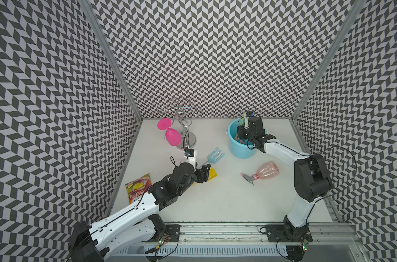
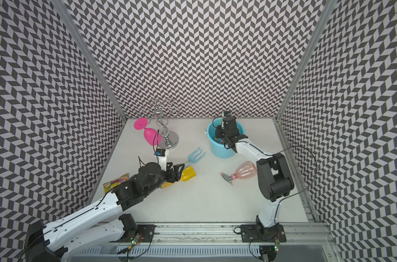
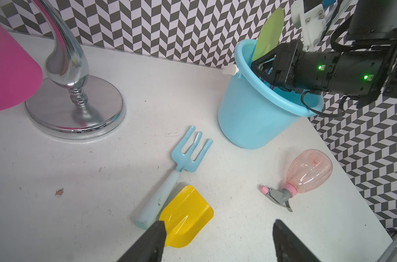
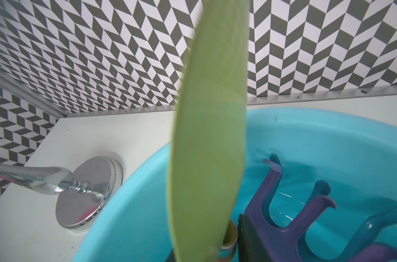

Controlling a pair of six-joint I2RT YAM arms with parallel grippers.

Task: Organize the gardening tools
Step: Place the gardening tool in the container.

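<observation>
Left gripper (image 3: 218, 224) is hovering wide open and empty over the yellow scoop (image 3: 186, 215). Right gripper (image 3: 260, 68) is sitting inside the bucket (image 3: 249, 118) beside the green trowel (image 4: 209, 136), and I cannot tell its grip.

The left arm (image 1: 125, 217) and right arm (image 1: 281, 150) both have white shells on their long links, joined by bulky black housings. Thin black cables (image 1: 342, 156) loop along them. The left end effector (image 3: 218, 223) has black wedge-shaped fingers (image 3: 152, 240). Just behind the right end effector (image 3: 260, 68), two green lights (image 3: 321, 67) glow.
</observation>
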